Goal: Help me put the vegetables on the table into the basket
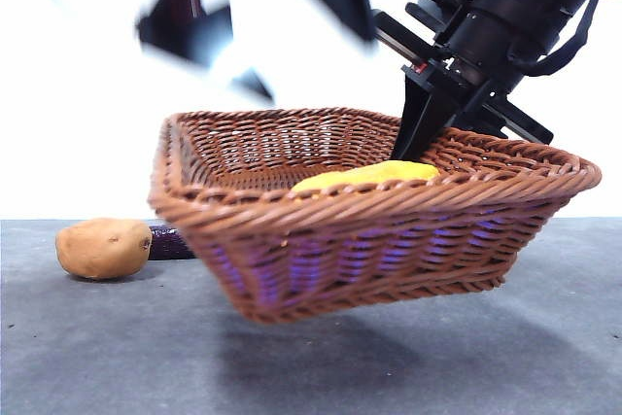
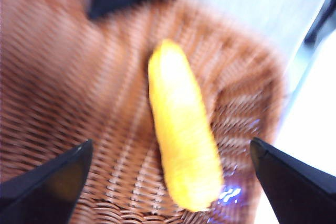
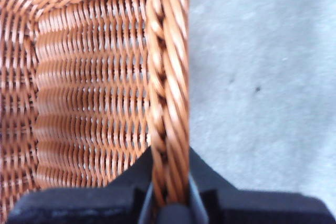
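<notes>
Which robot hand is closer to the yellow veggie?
Right. The left gripper hangs open well above the yellow vegetable; the right gripper clamps the basket rim.

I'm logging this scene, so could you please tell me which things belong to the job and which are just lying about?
Job:
basket, clamped at its rim by the right pincer
yellow vegetable inside it
potato
eggplant
left pincer, open above basket

Lying about:
nothing visible

Three vegetables (image 1: 102, 248), one basket (image 1: 321, 230)
</notes>
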